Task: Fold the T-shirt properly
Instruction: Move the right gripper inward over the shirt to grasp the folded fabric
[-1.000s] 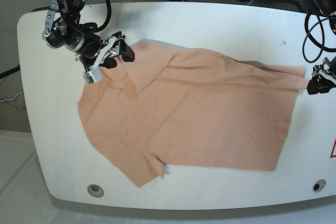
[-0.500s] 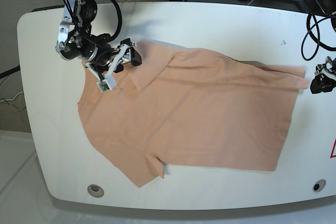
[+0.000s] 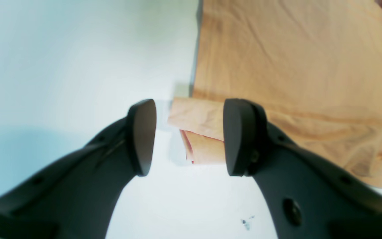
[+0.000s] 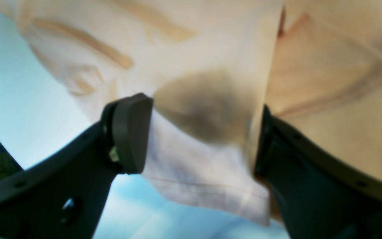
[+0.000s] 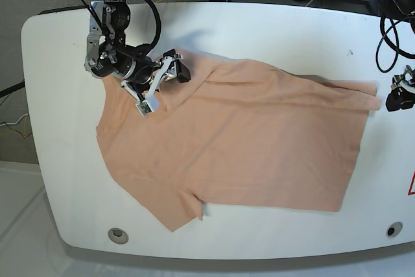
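T-shirt [image 5: 240,137] lies spread across the middle of the white table [image 5: 272,24], peach-orange, mostly flat with soft creases. One sleeve points toward the near table edge; a small pale bit, possibly a tag, shows beside it. The far-left part near the collar is doubled over in a diagonal fold.

Right gripper [image 5: 167,77] sits over that folded upper-left part of the shirt. Right wrist view: jaws stand apart, a loose flap of fabric lies between the two fingers [image 4: 129,132], dark shadow on the cloth in the gap. Whether the pads press the cloth cannot be told; nothing looks clamped.

Left gripper [image 5: 397,95] hangs at the table's right edge, just beside the shirt's hem corner. Left wrist view: jaws apart, the folded hem corner [image 3: 199,124] lying on the table seen through the gap, not pinched.
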